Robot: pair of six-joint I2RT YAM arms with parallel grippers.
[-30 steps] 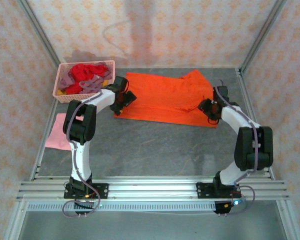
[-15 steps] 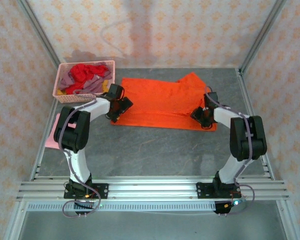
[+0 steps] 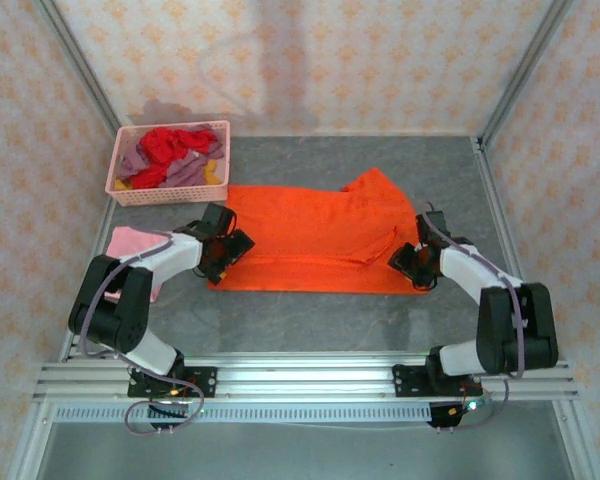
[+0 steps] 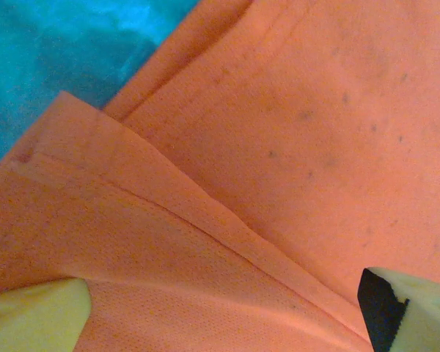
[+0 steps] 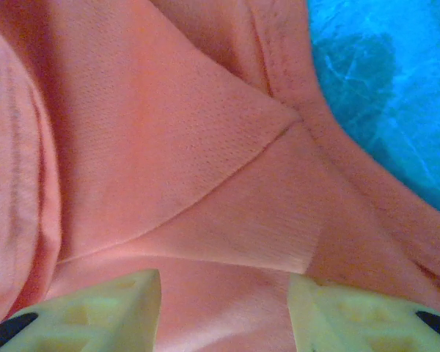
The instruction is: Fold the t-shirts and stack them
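A bright orange t-shirt lies spread flat across the middle of the table. My left gripper rests on its left edge. In the left wrist view that gripper is open, fingers wide apart, with a raised orange fold between them. On the shirt's right edge sits my right gripper. Its jaws stand partly apart, open, with orange cloth between them. A light pink t-shirt lies folded at the left edge, partly under my left arm.
A pink lattice basket at the back left holds red, mauve and yellow shirts. Metal frame rails run along the table's sides and near edge. Bare grey table shows in front of the orange shirt.
Both grippers have moved toward the near edge, and the orange shirt has slid with them, now lying flatter and closer. The left arm now covers part of the pink shirt.
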